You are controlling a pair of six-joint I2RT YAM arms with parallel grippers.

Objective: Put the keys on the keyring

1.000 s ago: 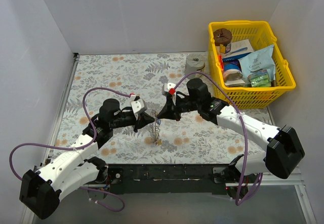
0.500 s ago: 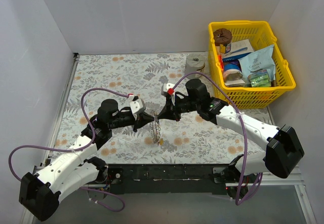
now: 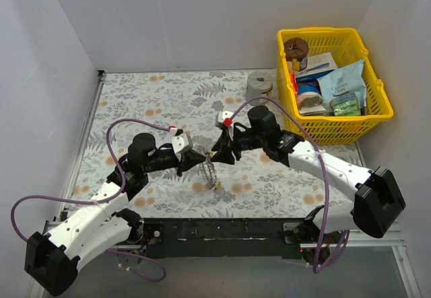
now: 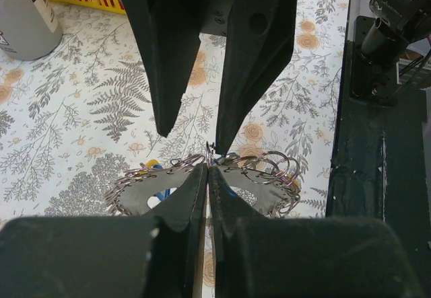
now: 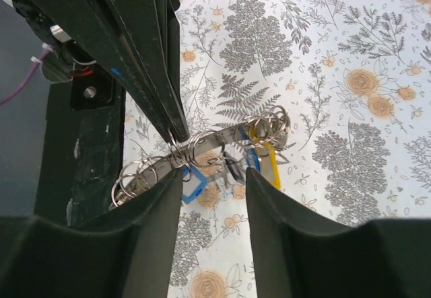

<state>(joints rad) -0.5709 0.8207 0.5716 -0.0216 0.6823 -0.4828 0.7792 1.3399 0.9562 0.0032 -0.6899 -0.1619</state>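
Note:
The keyring, a flat grey metal ring edged with small split rings, is held on edge above the floral table. My left gripper is shut on its rim. Keys hang from it: a blue-tagged one and a yellow-tagged one. My right gripper is open, its fingers either side of the hanging keys and holding nothing. In the top view the left gripper and the right gripper meet over the keyring. From the left wrist, the right gripper points down at the ring. No red key shows.
A yellow basket full of packets stands at the back right. A grey roll sits just left of it. The black base rail runs along the table's near edge, close below the grippers.
My right gripper has gone from shut to open at the ring. The left gripper keeps its hold, and the ring has shifted slightly to the right.

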